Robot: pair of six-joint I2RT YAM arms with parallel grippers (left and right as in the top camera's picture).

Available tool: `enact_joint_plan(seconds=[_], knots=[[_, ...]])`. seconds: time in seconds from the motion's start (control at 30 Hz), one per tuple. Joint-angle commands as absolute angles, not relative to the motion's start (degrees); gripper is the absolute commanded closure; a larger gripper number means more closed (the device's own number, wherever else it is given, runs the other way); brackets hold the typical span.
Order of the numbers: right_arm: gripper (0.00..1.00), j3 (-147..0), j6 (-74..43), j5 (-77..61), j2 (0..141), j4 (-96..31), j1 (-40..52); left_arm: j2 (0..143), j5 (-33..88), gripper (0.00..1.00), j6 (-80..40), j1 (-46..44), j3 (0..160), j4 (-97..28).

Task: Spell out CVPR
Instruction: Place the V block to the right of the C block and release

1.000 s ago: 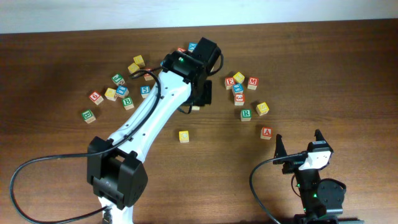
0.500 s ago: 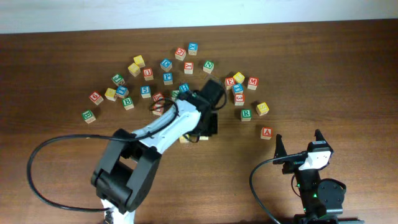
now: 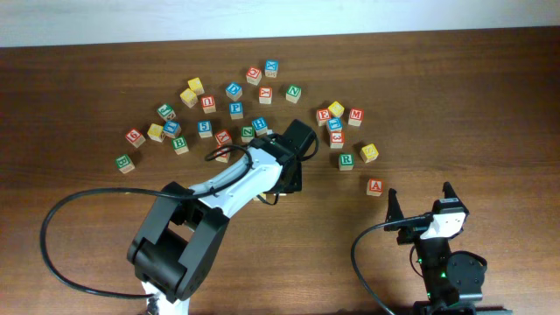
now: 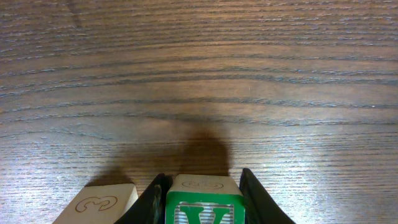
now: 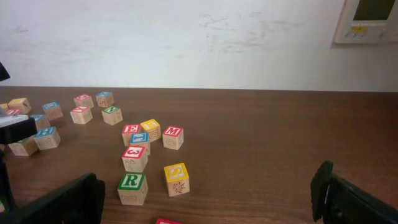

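Likely a lab or office: scuffed white wall (image 5: 186, 43), wall-mounted control panel (image 5: 370, 18), wooden table (image 3: 490, 105).

A dark brown wood-grain counter (image 3: 490, 96) runs back to a scuffed white wall (image 5: 186, 43), with a white boxy wall panel (image 5: 370, 18) far right. A red-faced wooden M block (image 3: 356, 115) sits right of centre. A red-faced wooden A block (image 3: 374, 186) lies nearer, alone.

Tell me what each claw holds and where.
Left claw pinches a green V block by its two opposite sides; right claw is open, holding nothing.
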State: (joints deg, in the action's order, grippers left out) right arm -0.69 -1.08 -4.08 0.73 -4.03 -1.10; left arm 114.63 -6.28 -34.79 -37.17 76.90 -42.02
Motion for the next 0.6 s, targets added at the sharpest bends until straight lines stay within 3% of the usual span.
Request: enact_joint_plan(seconds=[0.0,0.23,0.57], knots=[[0.02,-0.3,-0.8,-3.8,0.4,-4.2,-1.5,114.2,-7.7,0.73,-35.4,-37.1,75.7,-42.4],[0.02,-0.3,-0.8,-3.8,0.4,-4.2,-1.5,114.2,-7.8,0.67,-35.4,-37.1,75.7,-42.4],[0.02,-0.3,-0.8,-3.8,0.4,-4.2,-1.5,114.2,-4.3,0.74,-35.4,-37.1,75.7,-43.1]])
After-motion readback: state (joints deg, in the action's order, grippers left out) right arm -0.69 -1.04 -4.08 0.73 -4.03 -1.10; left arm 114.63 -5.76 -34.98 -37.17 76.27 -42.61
